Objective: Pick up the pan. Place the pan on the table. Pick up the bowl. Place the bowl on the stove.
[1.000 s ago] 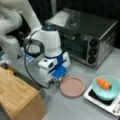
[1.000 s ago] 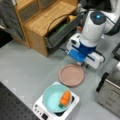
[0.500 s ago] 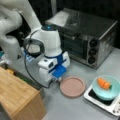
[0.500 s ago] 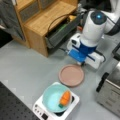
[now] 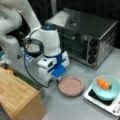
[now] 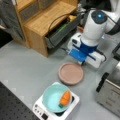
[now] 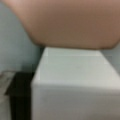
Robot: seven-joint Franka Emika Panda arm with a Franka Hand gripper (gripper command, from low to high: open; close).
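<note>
Jaws hidden, state unclear; gripper (image 5: 59,78) low at pan (image 5: 71,86) rim on table (image 6: 27,67). Bowl (image 6: 53,97) on stove (image 6: 70,110), holding carrot (image 6: 65,98).

Arm's body hides the jaws at the pan's rim.

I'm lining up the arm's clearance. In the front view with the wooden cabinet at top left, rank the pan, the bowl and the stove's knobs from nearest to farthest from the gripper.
The gripper is low at the pan's upper right rim.
1. Pan: on the table, right beside the gripper.
2. Bowl: on the stove, toward the view's bottom, with a carrot inside.
3. Stove's knobs: bottom edge, farthest.
</note>
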